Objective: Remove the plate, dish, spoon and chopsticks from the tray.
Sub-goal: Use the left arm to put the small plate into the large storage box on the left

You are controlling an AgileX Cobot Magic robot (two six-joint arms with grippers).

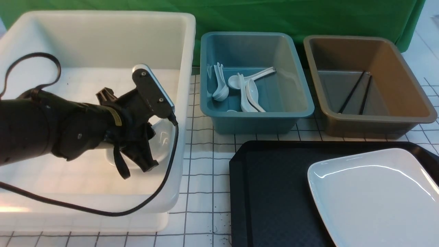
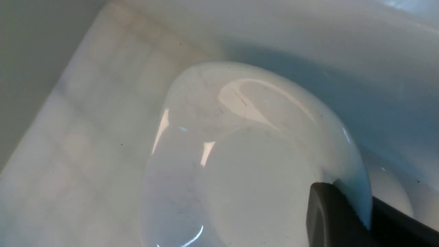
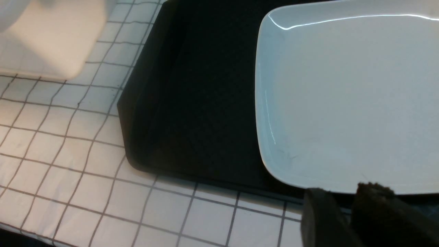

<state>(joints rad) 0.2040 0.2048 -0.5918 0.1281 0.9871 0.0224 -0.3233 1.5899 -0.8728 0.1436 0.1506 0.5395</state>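
At nine o'clock in the front view a large white tub is seen. The left gripper is held down inside it, clamped on the rim of a small white dish. Most of that dish is hidden by the arm and its looping black cable. At twelve a blue tub is loaded with white soup spoons. At two a brown tub is occupied by the black chopsticks, laid side by side. The black tray is set at five o'clock on the grid-lined tablecloth, and the large white plate is carried on its right half.

What the front view hides is supplied by the left wrist view — the dish rim is pinched by a black finger, close to the tub wall. The right gripper is shown in the right wrist view alone — just beside the plate's near edge, at the tray rim. Whether its jaws are parted or closed cannot be told.
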